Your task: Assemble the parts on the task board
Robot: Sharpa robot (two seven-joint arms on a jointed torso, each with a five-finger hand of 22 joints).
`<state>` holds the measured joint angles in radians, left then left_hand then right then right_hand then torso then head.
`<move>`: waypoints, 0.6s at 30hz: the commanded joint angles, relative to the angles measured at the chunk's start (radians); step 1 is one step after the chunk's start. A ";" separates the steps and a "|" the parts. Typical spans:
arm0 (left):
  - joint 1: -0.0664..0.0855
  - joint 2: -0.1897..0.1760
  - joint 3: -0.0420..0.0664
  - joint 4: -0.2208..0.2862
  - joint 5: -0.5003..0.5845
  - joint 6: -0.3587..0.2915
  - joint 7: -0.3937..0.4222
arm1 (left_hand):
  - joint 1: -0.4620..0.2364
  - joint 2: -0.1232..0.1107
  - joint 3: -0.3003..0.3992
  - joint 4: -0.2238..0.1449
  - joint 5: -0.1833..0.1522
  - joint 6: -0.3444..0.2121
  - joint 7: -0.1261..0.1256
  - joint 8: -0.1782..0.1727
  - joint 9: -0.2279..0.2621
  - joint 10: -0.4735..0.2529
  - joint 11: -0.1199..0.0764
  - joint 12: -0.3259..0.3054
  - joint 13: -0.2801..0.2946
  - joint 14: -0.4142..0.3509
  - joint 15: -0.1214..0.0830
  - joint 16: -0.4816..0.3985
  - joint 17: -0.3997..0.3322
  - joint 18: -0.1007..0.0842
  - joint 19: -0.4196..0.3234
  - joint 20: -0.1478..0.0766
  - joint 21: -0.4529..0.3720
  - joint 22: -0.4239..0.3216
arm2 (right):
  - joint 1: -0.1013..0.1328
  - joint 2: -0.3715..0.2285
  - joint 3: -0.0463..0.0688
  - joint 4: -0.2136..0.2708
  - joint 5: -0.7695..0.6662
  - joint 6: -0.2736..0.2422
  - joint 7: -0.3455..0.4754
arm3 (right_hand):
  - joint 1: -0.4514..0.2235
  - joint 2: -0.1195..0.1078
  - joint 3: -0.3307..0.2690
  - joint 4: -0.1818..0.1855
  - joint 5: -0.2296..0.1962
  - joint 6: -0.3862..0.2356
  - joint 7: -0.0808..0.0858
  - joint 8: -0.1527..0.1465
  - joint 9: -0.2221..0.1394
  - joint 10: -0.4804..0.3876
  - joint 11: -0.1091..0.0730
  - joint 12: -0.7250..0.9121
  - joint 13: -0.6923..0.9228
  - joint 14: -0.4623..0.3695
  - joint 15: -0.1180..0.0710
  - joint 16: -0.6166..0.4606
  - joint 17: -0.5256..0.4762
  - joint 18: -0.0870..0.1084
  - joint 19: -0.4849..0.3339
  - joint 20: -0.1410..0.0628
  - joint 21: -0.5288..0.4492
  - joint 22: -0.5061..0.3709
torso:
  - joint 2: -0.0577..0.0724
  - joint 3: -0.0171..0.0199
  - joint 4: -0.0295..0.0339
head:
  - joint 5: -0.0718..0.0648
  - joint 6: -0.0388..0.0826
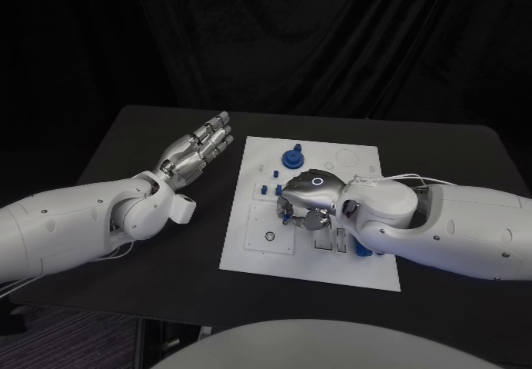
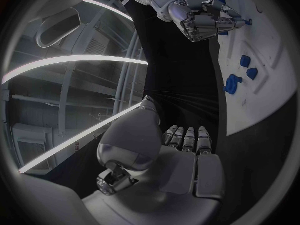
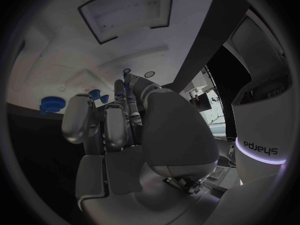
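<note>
White task board [image 1: 248, 257] with blue parts [image 1: 291, 157], centre of the head view.
Board lies flat, tilted slightly; largest round part stands near its upper edge, smaller ones left of centre.

The task board [image 1: 250, 254] lies in the middle of the black tabletop [image 1: 133, 146], with bare tabletop on its left, far and near sides. The left hand [image 1: 197, 150] hovers over the left strip, fingers stretched toward the far edge, just beside the board's far-left corner, narrowing that lane. The right hand [image 1: 307, 201] and its bulky forearm come across from the right, covering the board's middle and near-right part and blocking approach from that side. On the far part of the board a blue gear-like part [image 1: 291, 158] stands up, with small blue parts [image 1: 270, 189] just near of it. The board's near-left corner and far-right corner lie uncovered.
</note>
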<state>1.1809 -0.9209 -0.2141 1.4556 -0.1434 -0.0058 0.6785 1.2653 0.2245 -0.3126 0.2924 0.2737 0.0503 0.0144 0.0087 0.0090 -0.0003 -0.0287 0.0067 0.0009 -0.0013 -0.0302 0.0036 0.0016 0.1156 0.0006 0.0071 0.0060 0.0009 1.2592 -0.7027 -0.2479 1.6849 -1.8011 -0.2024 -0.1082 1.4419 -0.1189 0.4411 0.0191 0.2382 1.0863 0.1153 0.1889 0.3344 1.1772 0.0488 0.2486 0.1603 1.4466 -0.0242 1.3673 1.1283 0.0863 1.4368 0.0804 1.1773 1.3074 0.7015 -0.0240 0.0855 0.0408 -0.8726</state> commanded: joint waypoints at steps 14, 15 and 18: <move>-0.003 0.007 0.001 -0.006 -0.001 0.015 0.077 | 0.009 0.011 0.005 -0.002 0.008 0.000 0.010 0.002 0.002 0.000 0.013 -0.007 -0.001 0.001 -0.001 -0.004 -0.002 -0.008 -0.001 -0.001 -0.006 -0.001 | -0.007 0.001 0.001 -0.001 -0.012 0.015 0.010 | 0.003 0.008 -0.004 -0.006 0.005 0.001 -0.001 0.001 0.012 0.001 0.001 -0.004 0.003 0.007 0.000 0.003 -0.005 -0.008 0.004 0.001 0.000 0.161 | 0.000 0.0009 -0.0003 | 0.005 0.000; -0.003 0.007 0.001 -0.006 -0.001 0.015 0.077 | 0.009 0.011 0.005 -0.002 0.008 0.000 0.010 0.002 0.002 0.000 0.013 -0.007 -0.001 0.001 -0.001 -0.004 -0.002 -0.008 -0.001 -0.001 -0.006 -0.001 | -0.008 0.001 0.001 -0.001 -0.012 0.016 0.009 | 0.003 0.008 -0.004 -0.006 0.005 0.001 -0.001 0.001 0.013 0.001 0.001 -0.004 0.003 0.007 0.000 0.003 -0.005 -0.008 0.004 0.001 0.000 0.161 | 0.000 0.0008 -0.0004 | 0.006 0.000; -0.004 0.008 0.001 -0.008 -0.001 0.017 0.075 | 0.009 0.012 0.005 -0.002 0.008 0.000 0.011 0.002 0.002 0.000 0.014 -0.007 -0.001 0.001 0.000 -0.004 -0.002 -0.009 -0.001 -0.001 -0.006 -0.001 | -0.008 0.000 0.001 -0.001 -0.012 0.022 0.008 | 0.003 0.008 -0.004 -0.007 0.006 0.001 -0.001 0.000 0.013 0.002 0.001 -0.003 0.003 0.007 0.000 0.003 -0.005 -0.008 0.004 0.001 0.000 0.161 | -0.001 0.0005 -0.0008 | 0.006 0.000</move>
<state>1.1784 -0.9154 -0.2141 1.4476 -0.1435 -0.0032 0.6785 1.2707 0.2298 -0.3125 0.2923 0.2777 0.0510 0.0206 0.0087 0.0096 -0.0011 -0.0221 0.0067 0.0012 -0.0013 -0.0302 0.0036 0.0009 0.1156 0.0006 0.0072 0.0060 0.0012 1.2539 -0.7016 -0.2477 1.6823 -1.8021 -0.1958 -0.1045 1.4400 -0.1210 0.4384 0.0163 0.2382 1.0799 0.1153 0.1885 0.3463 1.1771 0.0488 0.2486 0.1621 1.4466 -0.0242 1.3673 1.1242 0.0862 1.4368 0.0804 1.1773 1.3074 0.7011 -0.0231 0.0850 0.0469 -0.8727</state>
